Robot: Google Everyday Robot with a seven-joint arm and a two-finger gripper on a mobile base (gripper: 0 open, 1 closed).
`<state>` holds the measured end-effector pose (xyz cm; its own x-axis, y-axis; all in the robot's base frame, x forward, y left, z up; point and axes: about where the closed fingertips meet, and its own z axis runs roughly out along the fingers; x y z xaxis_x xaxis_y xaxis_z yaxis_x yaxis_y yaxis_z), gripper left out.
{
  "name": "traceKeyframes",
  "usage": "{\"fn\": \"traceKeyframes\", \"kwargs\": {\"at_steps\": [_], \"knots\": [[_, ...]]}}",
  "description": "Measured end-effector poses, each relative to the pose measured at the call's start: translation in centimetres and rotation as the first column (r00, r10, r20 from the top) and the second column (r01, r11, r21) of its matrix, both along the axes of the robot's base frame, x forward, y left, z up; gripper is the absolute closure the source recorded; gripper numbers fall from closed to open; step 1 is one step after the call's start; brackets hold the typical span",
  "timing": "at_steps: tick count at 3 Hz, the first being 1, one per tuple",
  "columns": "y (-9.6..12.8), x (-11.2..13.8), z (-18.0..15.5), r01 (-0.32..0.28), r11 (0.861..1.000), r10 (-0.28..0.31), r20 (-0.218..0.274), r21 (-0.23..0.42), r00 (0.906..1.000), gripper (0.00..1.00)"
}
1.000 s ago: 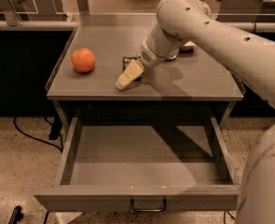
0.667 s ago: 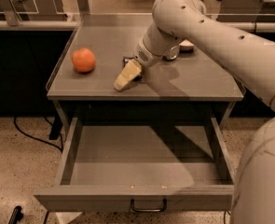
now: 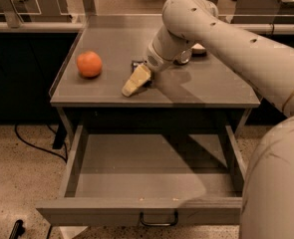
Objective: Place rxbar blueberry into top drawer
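Right of the orange (image 3: 89,64), the gripper (image 3: 131,86) sits at the rxbar blueberry (image 3: 136,63); aperture cannot be determined. Off-centre grasp risk: bar drops short of the top drawer (image 3: 111,209).

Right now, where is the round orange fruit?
In the camera view, the round orange fruit lies on the left part of the grey tabletop, apart from the gripper, which is down at the tabletop's middle front.

arm (image 3: 226,39): cream-white thick rounded tube, small dark holes | gripper (image 3: 133,84): pale cream wedge, just right of orange (image 3: 89,63)
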<state>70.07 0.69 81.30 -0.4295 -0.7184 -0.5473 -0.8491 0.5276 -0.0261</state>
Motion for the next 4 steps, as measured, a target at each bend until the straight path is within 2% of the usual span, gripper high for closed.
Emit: {"fn": "traceKeyframes", "kwargs": {"at_steps": [1,4], "knots": [[0.0,0.0,0.0,0.0,1.0,0.0,0.0,0.0,1.0,0.18],[0.01,0.0,0.89,0.0,1.0,0.0,0.0,0.0,1.0,0.87]]}}
